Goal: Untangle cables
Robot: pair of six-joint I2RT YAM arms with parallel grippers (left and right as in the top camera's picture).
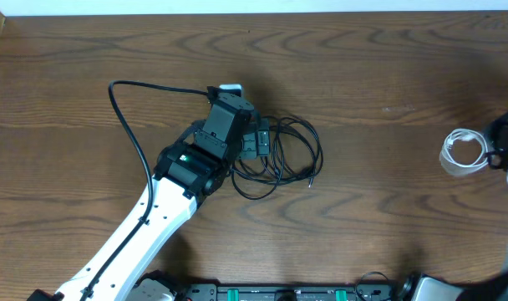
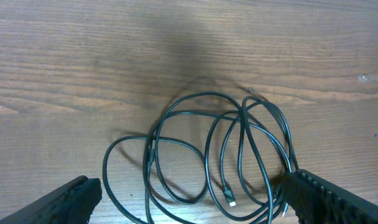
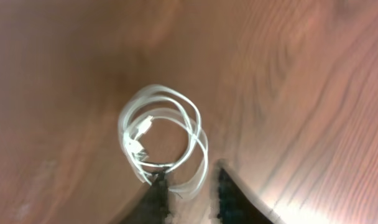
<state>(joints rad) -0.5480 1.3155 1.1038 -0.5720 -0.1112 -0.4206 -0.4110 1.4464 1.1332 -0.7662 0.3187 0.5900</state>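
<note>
Black, thin and limp: tangle of slim cords (image 2: 241,134) heaped in overlapping loops at the middle of the brown wooden surface (image 1: 388,234), with a small plug end (image 2: 231,200) toward 6 o'clock in the left wrist view. Probably light and floppy, apt to slide on the wood and to drag neighbouring loops along when pulled; no stiffness to speak of, little risk of breakage. Best taken at a single outer strand or close to a plug end, not through the thick of the heap. Short white cord (image 3: 130,130) coiled in a small ring well apart, at the 3 o'clock edge of the surface; likely just as light, springy enough to keep its ring.

Left pincer (image 2: 190,193) spread fully wide and released, hovering over the black heap, reaching in from 8 o'clock in the overhead view. One finger overlapping the heap's outer strands at 4 o'clock in the wrist view, contact uncertain; nothing grasped. Right pincer (image 3: 192,193) parted only a little, at the 6 o'clock side of the white ring, nothing lying in the gap. Blurred, yet seemingly not clenched on it.
</note>
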